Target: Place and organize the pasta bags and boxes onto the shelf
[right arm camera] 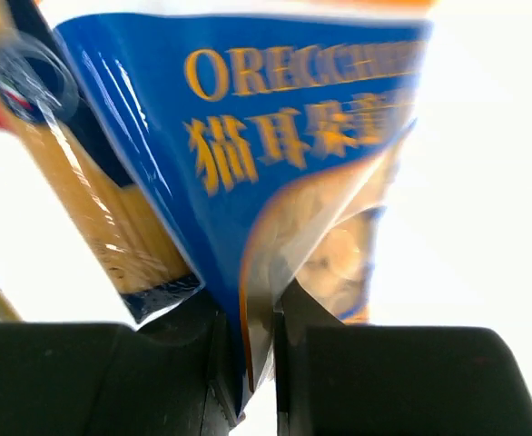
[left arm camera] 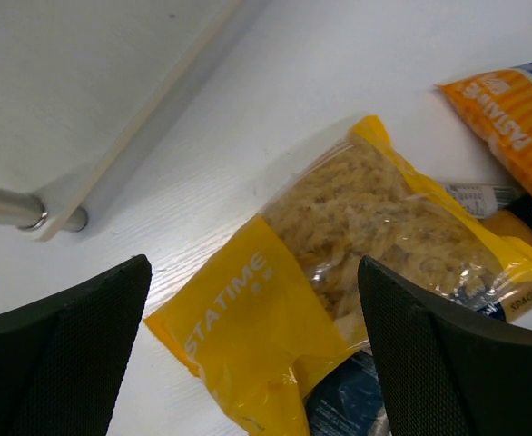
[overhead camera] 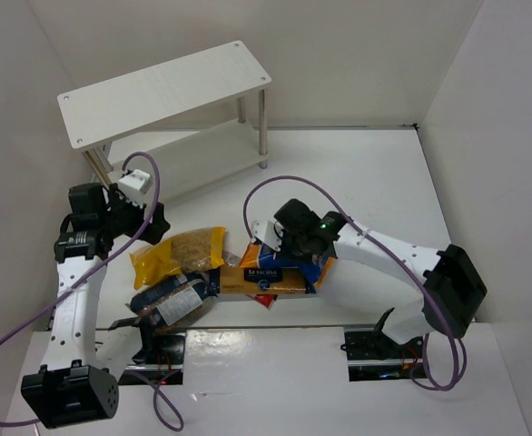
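On the white surface (overhead camera: 384, 182), mid-scene: my right jaws clenched on the blue bag's (right arm camera: 275, 136) edge.
Its label read "ORECCHI…" in orange above Chinese characters, with pale pasta showing through a window. The yellow-orange carton (overhead camera: 239, 280) lay touching it, its lettering too small to read. My left jaws hung wide apart, holding nothing, over the yellow bag (left arm camera: 248, 336) printed "…STATIME", with tan spirals inside. A dark blue-black bag (overhead camera: 171, 300) lay against that one, and the white two-tier shelf (overhead camera: 166, 91) stood far left.
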